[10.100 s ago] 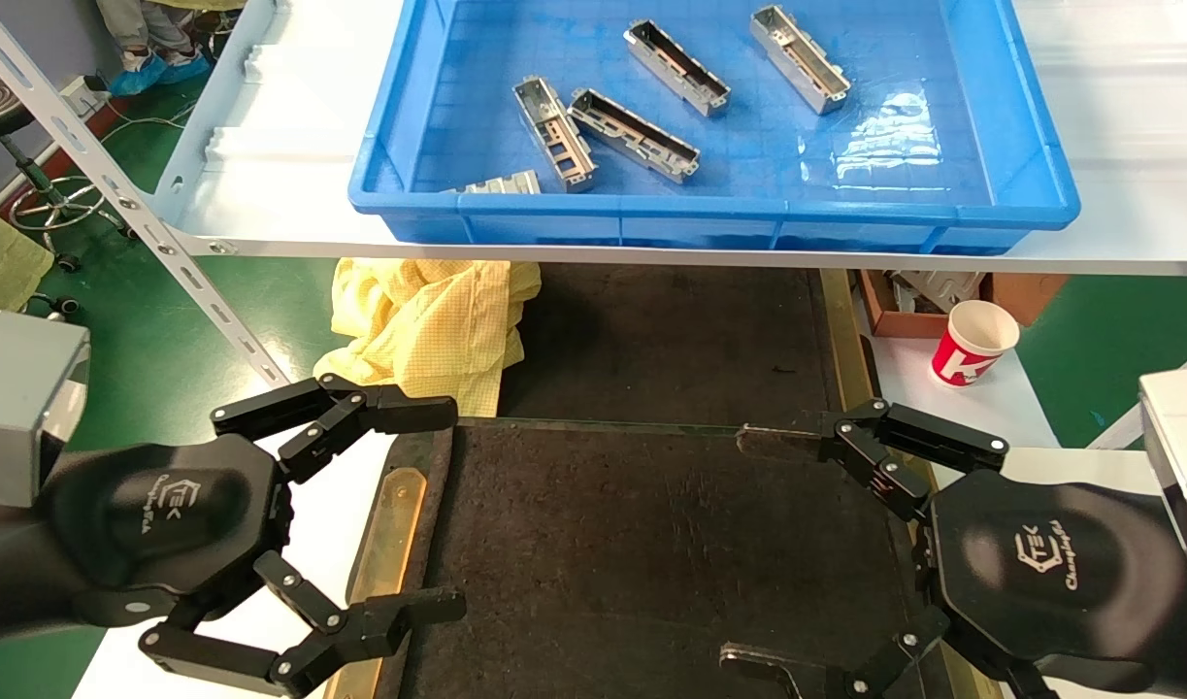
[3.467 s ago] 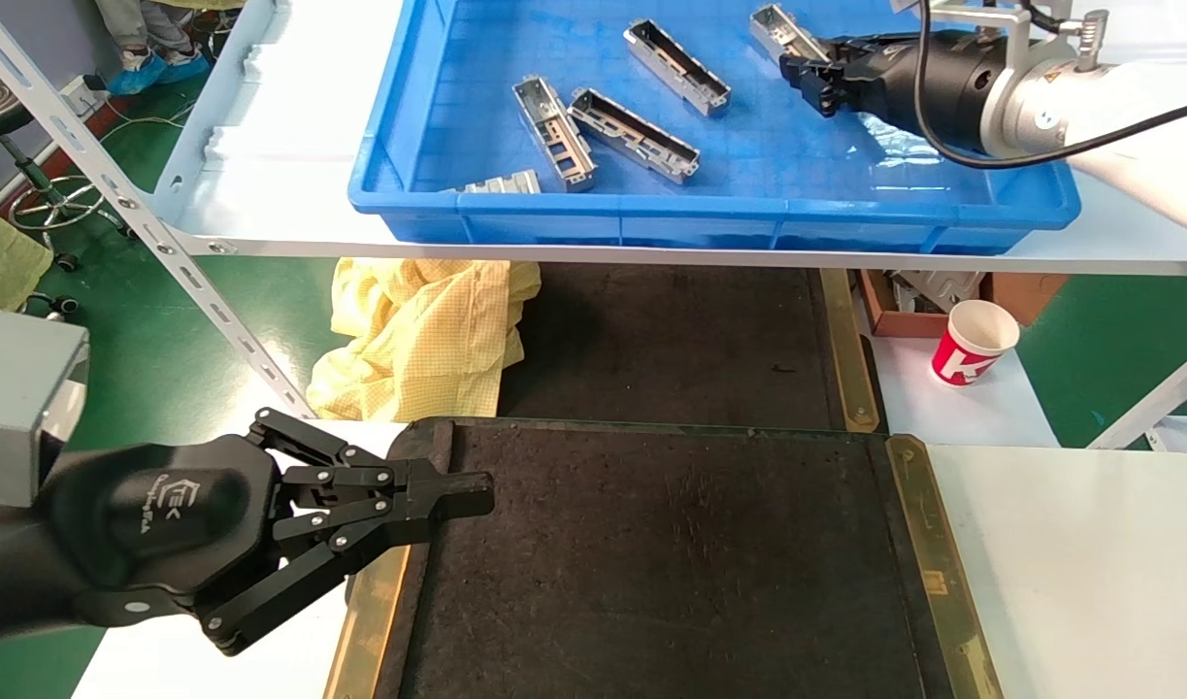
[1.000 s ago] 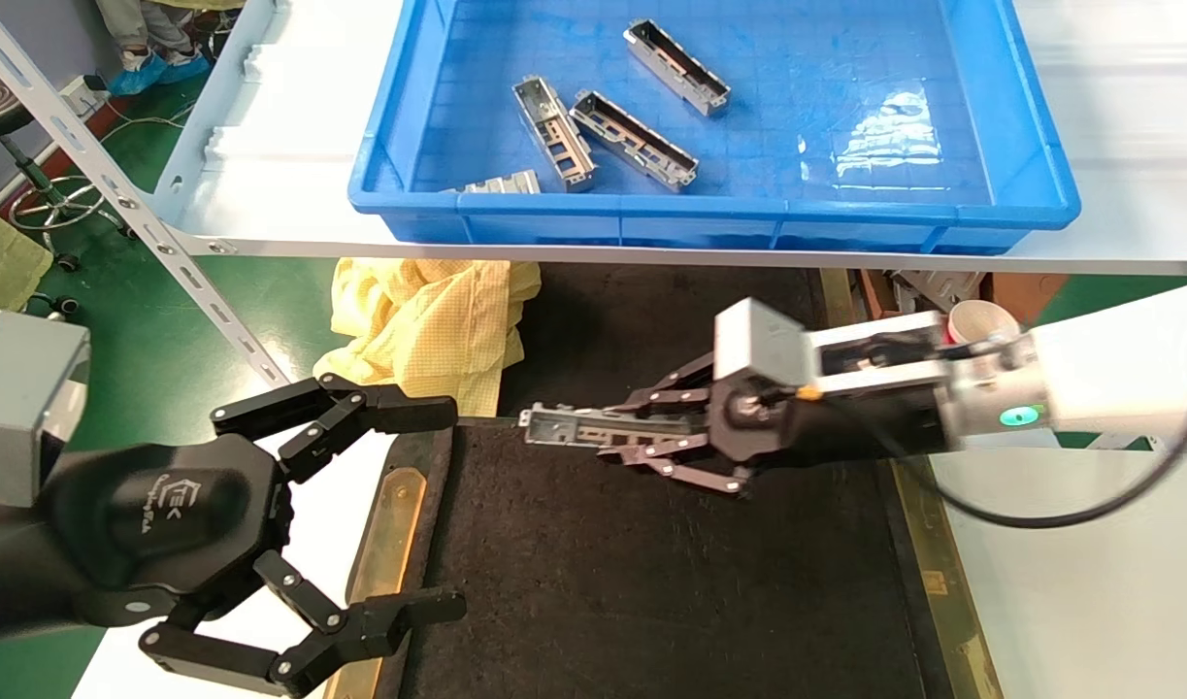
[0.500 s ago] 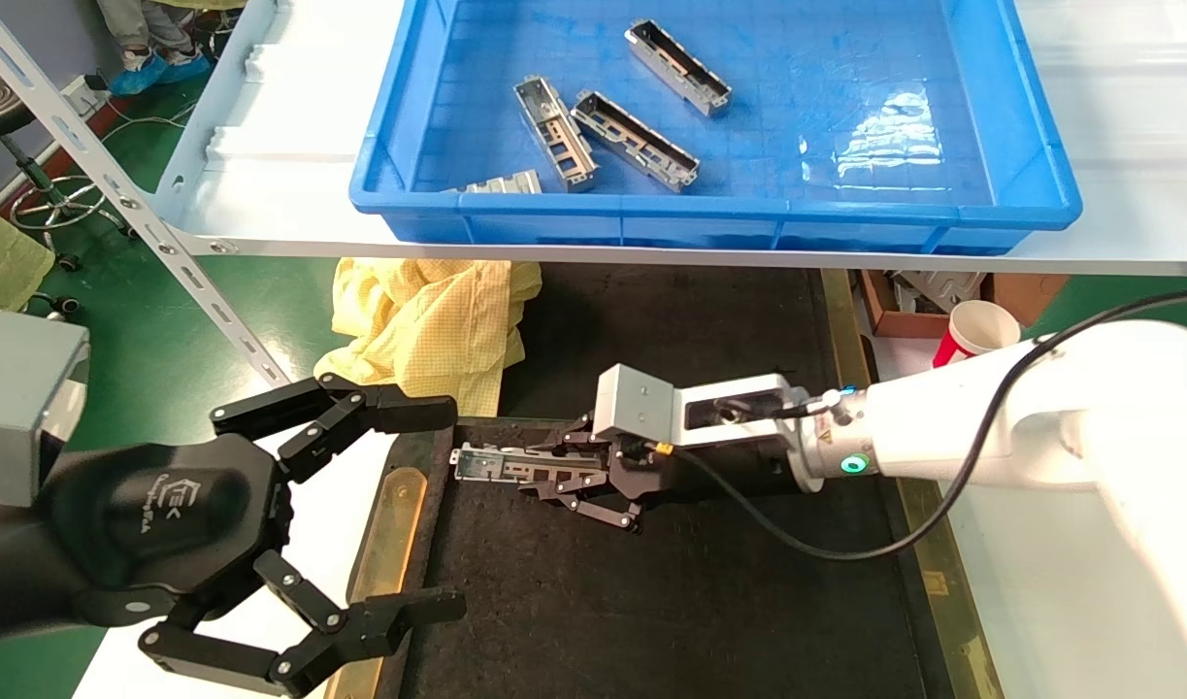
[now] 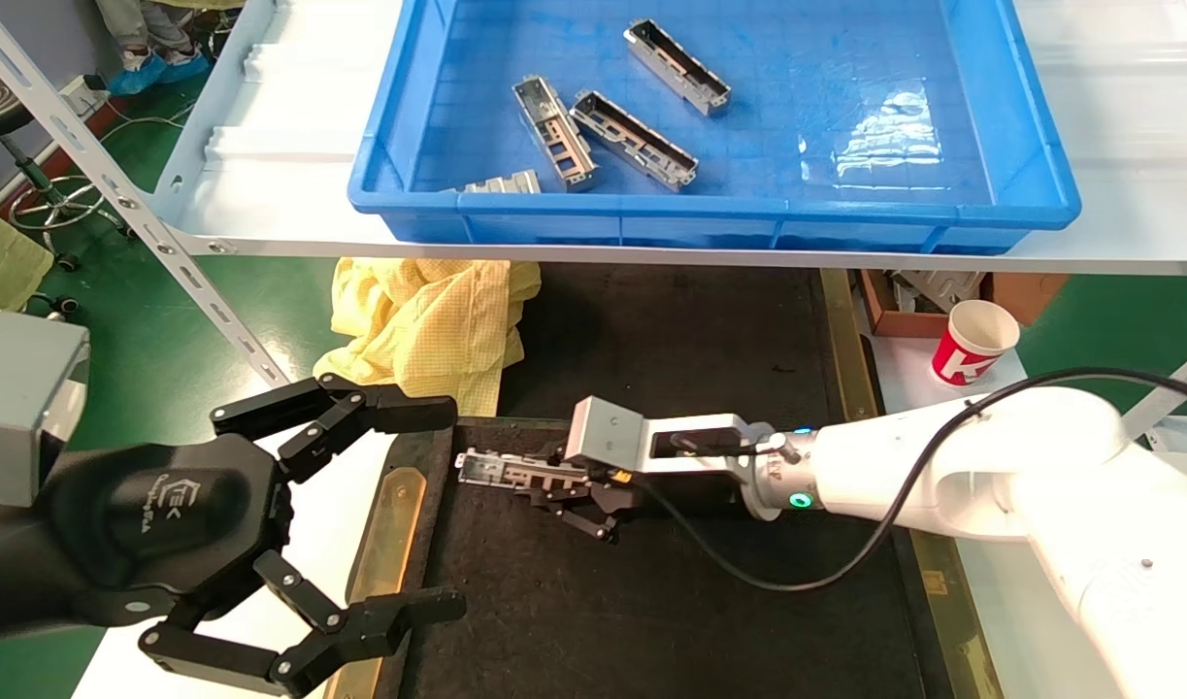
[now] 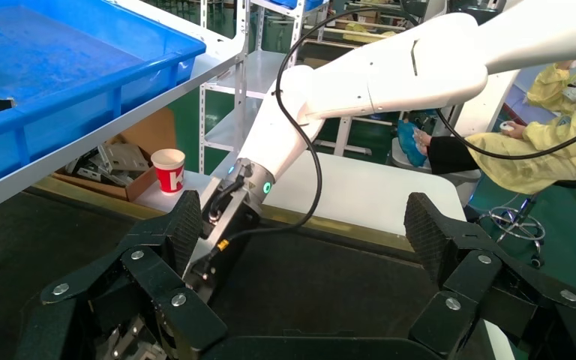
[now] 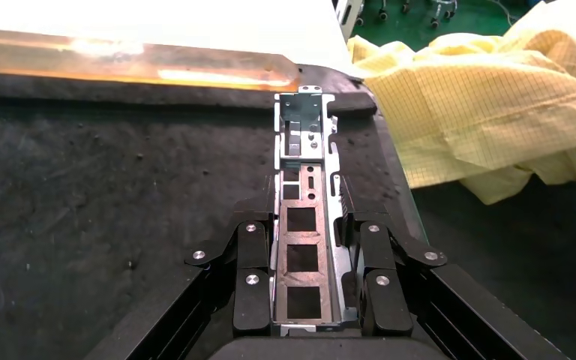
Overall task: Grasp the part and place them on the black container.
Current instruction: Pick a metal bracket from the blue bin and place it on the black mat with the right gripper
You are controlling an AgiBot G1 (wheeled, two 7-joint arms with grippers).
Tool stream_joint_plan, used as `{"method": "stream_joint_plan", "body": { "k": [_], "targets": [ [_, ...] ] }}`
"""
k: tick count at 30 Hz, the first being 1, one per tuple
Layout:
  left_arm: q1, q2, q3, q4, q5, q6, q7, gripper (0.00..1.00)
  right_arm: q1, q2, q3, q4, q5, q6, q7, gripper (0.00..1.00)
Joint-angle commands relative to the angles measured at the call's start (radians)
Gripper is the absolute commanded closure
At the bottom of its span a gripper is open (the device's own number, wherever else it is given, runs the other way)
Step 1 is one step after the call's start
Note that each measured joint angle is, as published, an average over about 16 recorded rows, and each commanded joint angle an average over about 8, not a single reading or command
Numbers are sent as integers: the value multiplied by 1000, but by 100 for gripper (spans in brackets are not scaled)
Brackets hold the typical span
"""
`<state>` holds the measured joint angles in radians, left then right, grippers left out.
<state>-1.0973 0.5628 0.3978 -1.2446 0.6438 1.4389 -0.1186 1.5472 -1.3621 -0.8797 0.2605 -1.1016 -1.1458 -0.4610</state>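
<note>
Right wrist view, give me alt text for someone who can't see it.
The right gripper is shut on a slotted silver metal part, held lengthwise between its fingers over the black container near its brass-coloured edge strip. A yellow cloth lies beyond the tray's corner.

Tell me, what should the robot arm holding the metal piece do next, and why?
Probably open the right tool and let go. It grips the metal part low over the far left corner of the black tray, so releasing should finish this placement.
</note>
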Motion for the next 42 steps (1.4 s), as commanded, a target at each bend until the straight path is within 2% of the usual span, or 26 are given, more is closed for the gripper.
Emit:
{"method": "stream_joint_plan", "body": {
  "k": [1, 25, 26, 32, 33, 34, 42],
  "targets": [
    [0, 0, 0, 0, 0, 0, 0, 0, -12, 0, -9, 24, 4, 16, 10, 100],
    [0, 0, 0, 0, 0, 0, 0, 0, -62, -3, -165, 148, 84, 132, 74, 99],
    [0, 0, 0, 0, 0, 0, 0, 0, -63, -3, -172, 151, 88, 137, 75, 94],
    [0, 0, 0, 0, 0, 0, 0, 0, -61, -2, -210, 166, 108, 163, 76, 19],
    [0, 0, 0, 0, 0, 0, 0, 0, -60, -2, -216, 167, 111, 166, 76, 7],
    [0, 0, 0, 0, 0, 0, 0, 0, -59, -2, -222, 169, 115, 170, 75, 0],
    [0, 0, 0, 0, 0, 0, 0, 0, -49, 0, -259, 170, 145, 185, 59, 0]
  ]
}}
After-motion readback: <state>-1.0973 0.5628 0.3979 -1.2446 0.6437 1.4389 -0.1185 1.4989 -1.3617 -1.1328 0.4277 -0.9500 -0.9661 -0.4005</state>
